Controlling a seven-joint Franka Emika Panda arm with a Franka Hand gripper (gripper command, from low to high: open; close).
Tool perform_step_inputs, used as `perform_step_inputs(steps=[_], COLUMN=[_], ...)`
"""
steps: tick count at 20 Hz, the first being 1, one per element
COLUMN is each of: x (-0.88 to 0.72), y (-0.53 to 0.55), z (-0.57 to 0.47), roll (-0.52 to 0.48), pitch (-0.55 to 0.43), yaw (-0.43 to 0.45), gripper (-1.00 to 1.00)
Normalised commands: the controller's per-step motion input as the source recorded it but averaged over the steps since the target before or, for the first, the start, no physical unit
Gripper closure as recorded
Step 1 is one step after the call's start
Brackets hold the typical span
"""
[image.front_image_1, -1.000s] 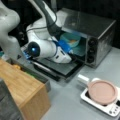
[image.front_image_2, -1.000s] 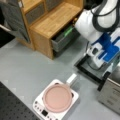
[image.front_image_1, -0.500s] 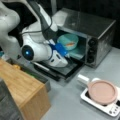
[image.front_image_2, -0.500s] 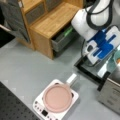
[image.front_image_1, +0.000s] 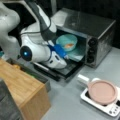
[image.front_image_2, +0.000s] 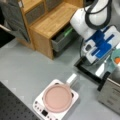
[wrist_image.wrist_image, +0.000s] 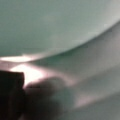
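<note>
At the mouth of the open toaster oven, my tool reaches toward the teal bowl on the rack inside, which carries something orange; I cannot tell whether it is released or clenched. From the wrist, the bowl's rim fills the view, very close. Near the oven on the grey tabletop sits a pink pan on a white cooker, with a wooden cabinet well apart.

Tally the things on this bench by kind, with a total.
Toaster oven, door open: 1
Teal bowl with orange food inside the oven, at the end effector: 1
Pink-lidded pan: 1
White induction hob under the pan: 1
Wooden drawer cabinet: 1
Total: 5
</note>
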Motion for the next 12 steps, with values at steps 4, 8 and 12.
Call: perform_step_inputs(steps=[4, 8, 12], x=[-0.11, -0.12, -0.11], y=[-0.07, -0.07, -0.08], z=[-0.12, -0.08, -0.01], roll=[-0.123, -0.121, -0.151], pitch=[-0.181, -0.137, -0.111], yaw=[0.114, 0.068, 0.019], gripper=[-1.00, -1.00, -1.00])
